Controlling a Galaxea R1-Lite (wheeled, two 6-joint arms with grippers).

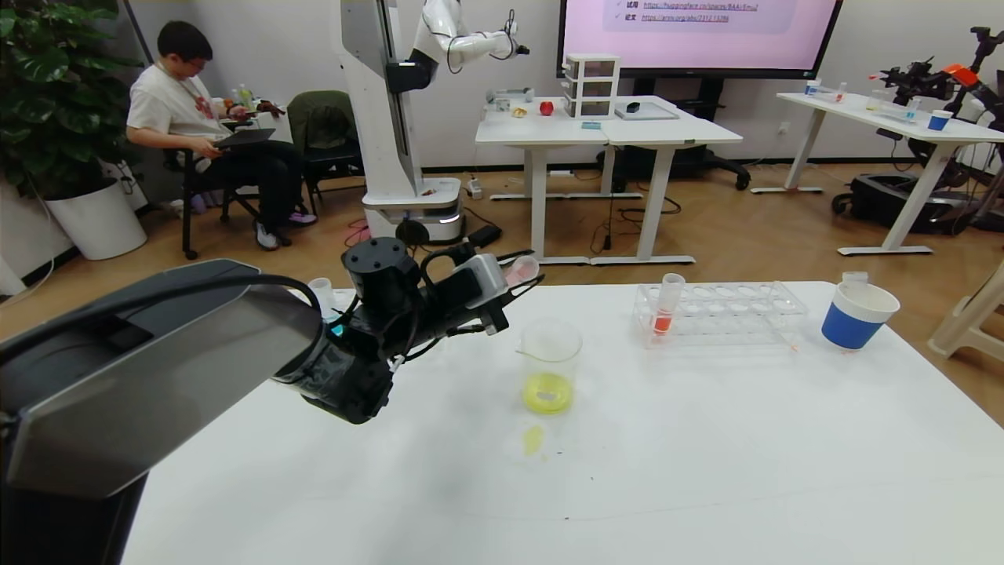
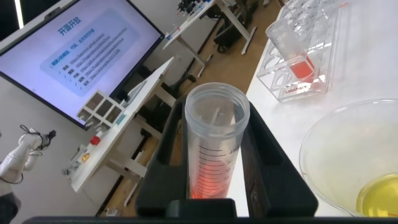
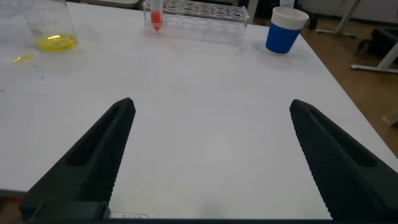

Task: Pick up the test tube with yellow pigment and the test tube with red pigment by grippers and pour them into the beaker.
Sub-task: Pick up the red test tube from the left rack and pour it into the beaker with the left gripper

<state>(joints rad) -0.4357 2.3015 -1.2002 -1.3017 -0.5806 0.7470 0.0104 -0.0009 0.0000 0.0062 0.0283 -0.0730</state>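
— How is the left arm placed?
— It is stretched in from the near left toward the middle, its wrist rolled sideways; the left gripper (image 1: 524,276) is closed on a tube (image 2: 213,146), which is tilted with its mouth raised.
— And the right gripper (image 3: 211,155)?
— It is held low over the near side, its jaws spread wide and nothing between them.

Robotics lab in an office-type room: white height-adjustable desks (image 1: 608,133), large wall screen showing slides (image 1: 698,31), white mobile robot with arm (image 1: 400,118), clear plastic test-tube rack (image 1: 722,312) on white worktop (image 1: 627,471).
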